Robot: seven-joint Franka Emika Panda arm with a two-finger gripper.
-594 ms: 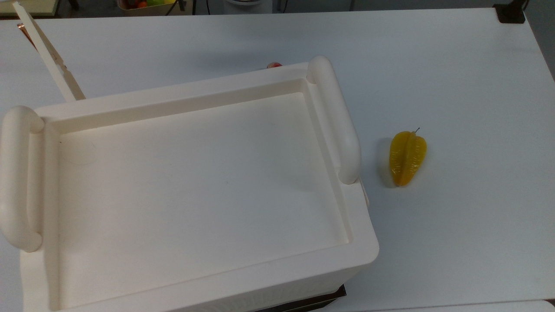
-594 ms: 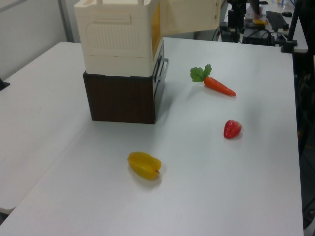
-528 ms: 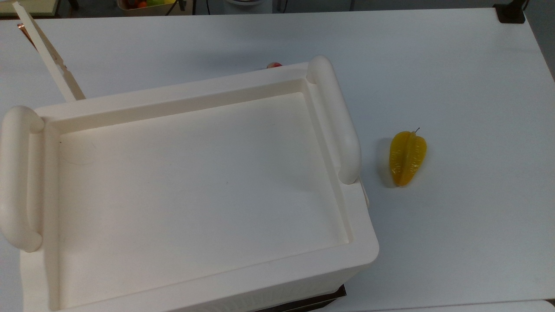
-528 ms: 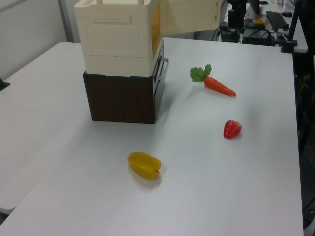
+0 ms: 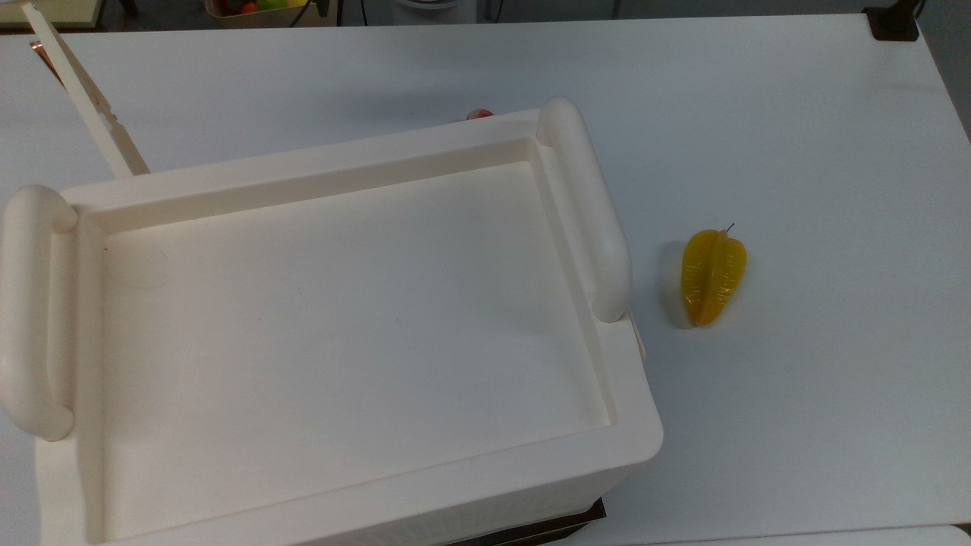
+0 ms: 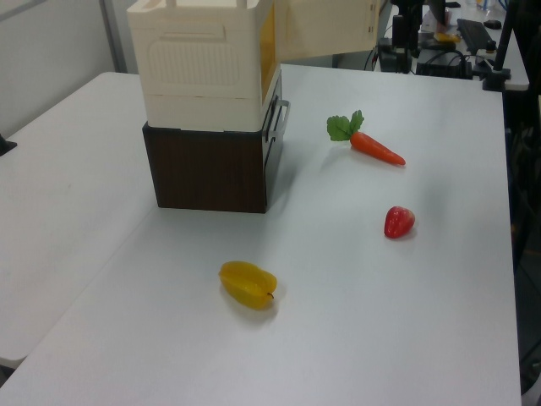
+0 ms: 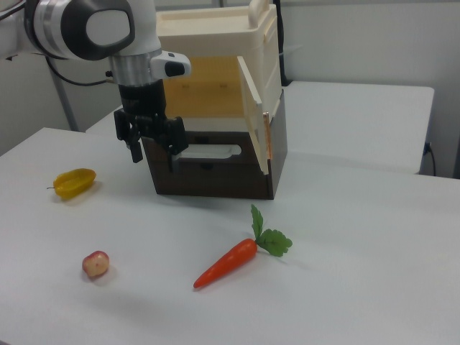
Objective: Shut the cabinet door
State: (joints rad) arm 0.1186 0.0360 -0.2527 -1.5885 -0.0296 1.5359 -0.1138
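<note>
well, the cabinet door (image 7: 254, 115) stands swung wide open, hinged at the cabinet (image 7: 215, 65) corner on the right view's right, its copper fitting near the free edge. in the top view the cabinet door (image 5: 80, 95) juts away toward the upper left, clear of the cabinet's recessed top (image 5: 341, 326). the gripper (image 7: 152, 154) hangs in front of the dark base (image 7: 215, 172) on the right view's left, fingers parted and, as far as i can make out, holding nothing. on the white table (image 7: 345, 287) lie a carrot (image 7: 228, 262), a strawberry (image 7: 95, 264) and a yellow starfruit (image 7: 73, 182), all well apart.
</note>
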